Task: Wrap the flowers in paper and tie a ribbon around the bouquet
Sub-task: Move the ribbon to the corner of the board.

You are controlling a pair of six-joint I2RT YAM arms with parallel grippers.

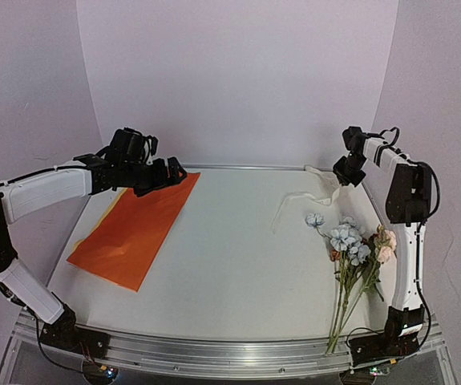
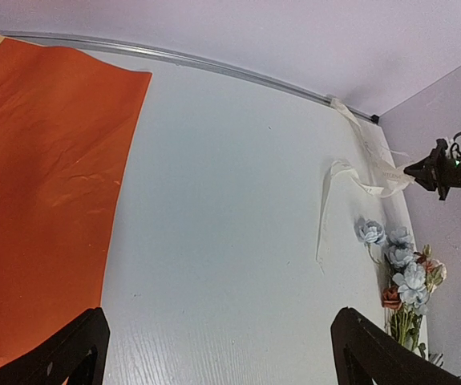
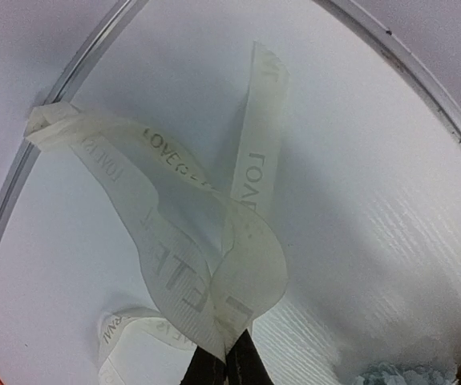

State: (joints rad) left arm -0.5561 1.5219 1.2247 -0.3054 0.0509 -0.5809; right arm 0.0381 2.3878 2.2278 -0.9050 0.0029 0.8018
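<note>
Counted on the white bench (image 1: 238,277): one sheet of paper (image 1: 134,228), one ribbon (image 1: 301,197) and one bunch of flowers (image 1: 357,249), with two claws above them.

Seen at the left side, the paper, flat and orange face up, with a thin yellow edge showing along its left border.

Seen at the right side, the flowers, with stems pointing to the near edge and heads toward the middle. Made out among them at least three pale blue blooms, some pink and a little red, with one blue head lying slightly apart from the others.

Traced from the far right corner, beside the metal rail (image 1: 246,167), the ribbon, falling in limp loops toward the blooms.

Read on two of its folds, in dark print, "LOVE", once mirrored through the fabric. Beyond that, letters too blurred to make out.

Caught pinched fully together on a fold of the ribbon near that corner: the right claw (image 1: 344,175).

Caught spread as wide as it goes and gripping nothing, hovering over the far end of the paper: the left claw (image 1: 172,172).
</note>
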